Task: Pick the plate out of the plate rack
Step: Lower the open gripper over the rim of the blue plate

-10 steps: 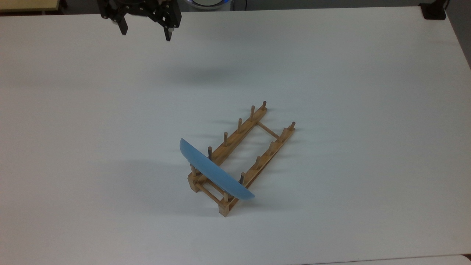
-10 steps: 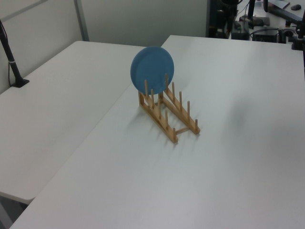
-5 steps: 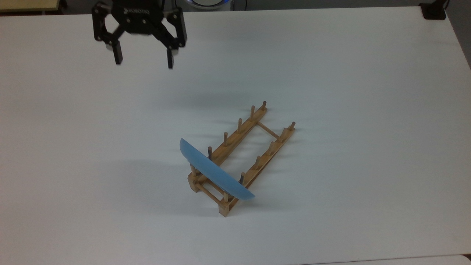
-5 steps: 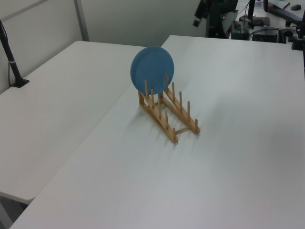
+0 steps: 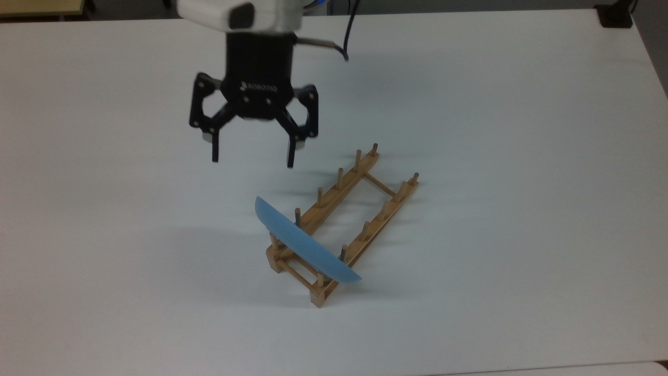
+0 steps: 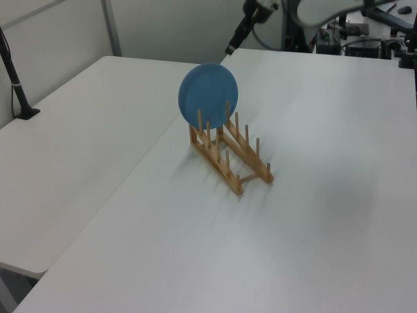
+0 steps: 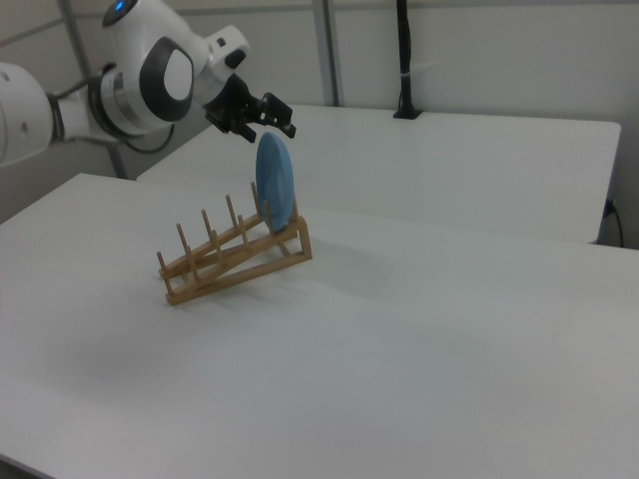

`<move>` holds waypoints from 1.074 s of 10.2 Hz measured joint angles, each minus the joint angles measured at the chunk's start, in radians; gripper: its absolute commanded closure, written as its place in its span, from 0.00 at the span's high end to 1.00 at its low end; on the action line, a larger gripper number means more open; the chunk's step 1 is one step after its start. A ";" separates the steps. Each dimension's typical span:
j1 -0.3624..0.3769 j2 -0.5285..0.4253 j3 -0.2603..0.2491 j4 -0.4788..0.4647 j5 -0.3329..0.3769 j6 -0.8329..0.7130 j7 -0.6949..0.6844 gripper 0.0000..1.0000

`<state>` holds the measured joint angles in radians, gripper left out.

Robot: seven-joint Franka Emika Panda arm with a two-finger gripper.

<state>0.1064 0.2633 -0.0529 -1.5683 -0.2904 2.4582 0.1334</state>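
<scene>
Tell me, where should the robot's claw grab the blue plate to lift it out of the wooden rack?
Best at the top rim of the plate, coming down from above. The plate stands on edge at one end of the plate rack, held between upright pegs, so its lower part is fenced in and its upper rim is bare. The gripper is open, apart from the plate; its fingers would probably need to straddle the thin rim.

Plate (image 5: pixel 305 245): plain light blue, no pattern. Rack (image 5: pixel 365 201): light brown wood, darker peg tips. Gripper (image 5: pixel 252 157): black with small white lettering, on a white arm (image 5: pixel 240 13). Table (image 5: pixel 522 130) beneath the gripper: plain white.
</scene>
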 measured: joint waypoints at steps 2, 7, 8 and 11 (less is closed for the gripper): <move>0.042 0.066 -0.019 0.000 -0.246 0.094 0.238 0.93; 0.076 0.112 -0.033 0.021 -0.352 0.128 0.317 0.72; 0.078 0.114 -0.034 0.021 -0.378 0.128 0.327 0.72; 0.079 0.125 -0.036 0.021 -0.447 0.128 0.360 0.65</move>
<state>0.1849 0.3886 -0.0892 -1.5468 -0.7374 2.5858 0.4932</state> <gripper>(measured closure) 0.286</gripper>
